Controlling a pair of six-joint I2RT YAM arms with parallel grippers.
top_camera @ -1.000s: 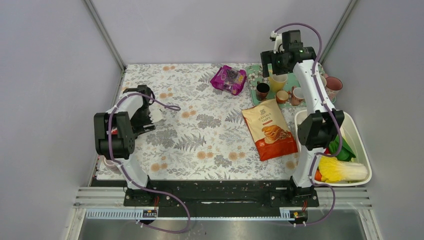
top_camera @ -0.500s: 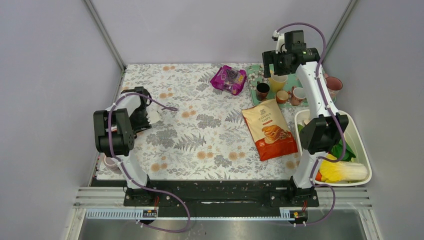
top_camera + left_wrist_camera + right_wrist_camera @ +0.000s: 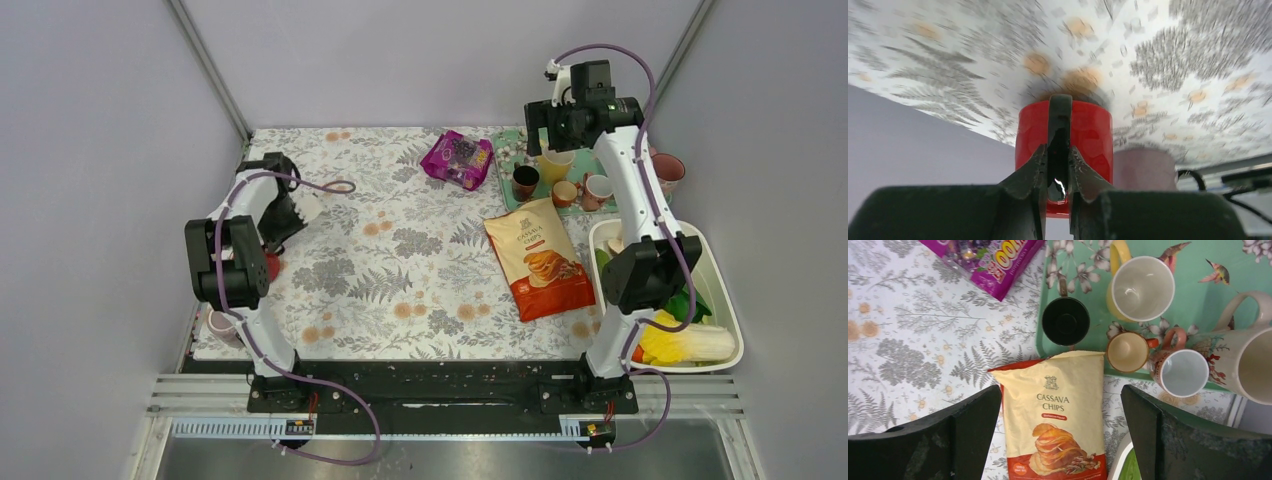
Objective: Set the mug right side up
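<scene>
- Between the fingers of the left pincer runs the black handle of the red mug. The pincer is pressed together on that handle, gripping it.
- Past its fingertips, the mug's far end meets a dark shadow on the blurred cloth. Whether it touches, and which end is the rim, cannot be told.
- Behind the red mug, farther from this pincer, stands a pale pink mug.
- Under the right pincer, whose fingers stand wide apart and hold nothing, lies a cream and orange bag. It reads "CASSAVA CHIPS" in dark capitals below a small crest, with a stack of chips pictured beneath.
- Ahead of that pincer, just past the bag's top edge, is a green tray printed with flowers and birds. It carries a black cup, a yellow mug, a small tan cup with an orange handle and a patterned mug, all mouth up.
- Ahead and to its left lies a purple snack packet. Its yellow lettering is cut by the frame and only "OO" can be read.
- Below both pincers, a white tablecloth with grey ferns and orange blossoms covers the table.
- Beyond them, pale lilac-grey walls close three sides. Metal posts rise at the back corners, and a black rail runs along the near edge.
- Behind and right of the right pincer, a white tub holds a pale cabbage and green leaves.
</scene>
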